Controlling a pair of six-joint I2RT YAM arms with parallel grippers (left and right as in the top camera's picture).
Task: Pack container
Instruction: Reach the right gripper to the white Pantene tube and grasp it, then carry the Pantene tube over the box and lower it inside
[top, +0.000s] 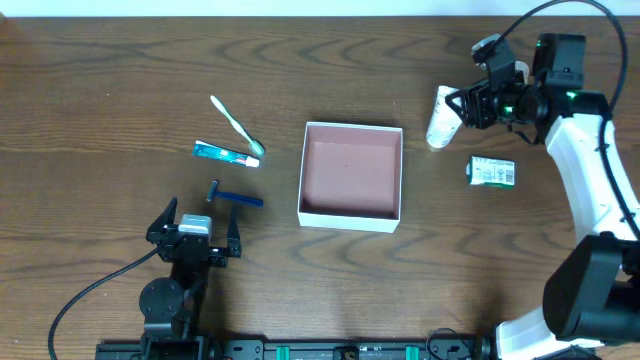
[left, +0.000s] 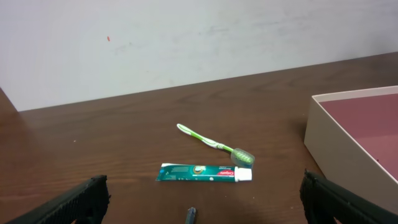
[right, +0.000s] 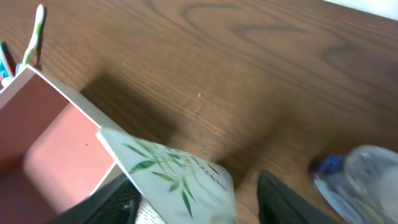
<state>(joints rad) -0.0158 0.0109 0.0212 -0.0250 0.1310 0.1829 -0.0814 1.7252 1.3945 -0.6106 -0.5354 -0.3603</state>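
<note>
The container (top: 350, 214) is a square shallow box with white walls and a pinkish-brown inside, and nothing lies in it. It stands mid-table, and it also shows in the left wrist view (left: 329, 134) and the right wrist view (right: 81, 106). My right gripper (top: 462, 108) is at a white tube with green leaf print (top: 440, 118), right of the container. In the right wrist view the tube (right: 180, 177) sits between my fingers (right: 199, 199). It is against the left finger, with a gap to the right finger. My left gripper (top: 195, 232) is open and empty near the front left.
A green toothbrush (top: 237, 125), a toothpaste tube (top: 226, 153) and a blue razor (top: 235, 198) lie left of the container. A small green-and-white carton (top: 491, 172) lies front of my right gripper. A blurred clear item with blue (right: 357, 180) is to its right.
</note>
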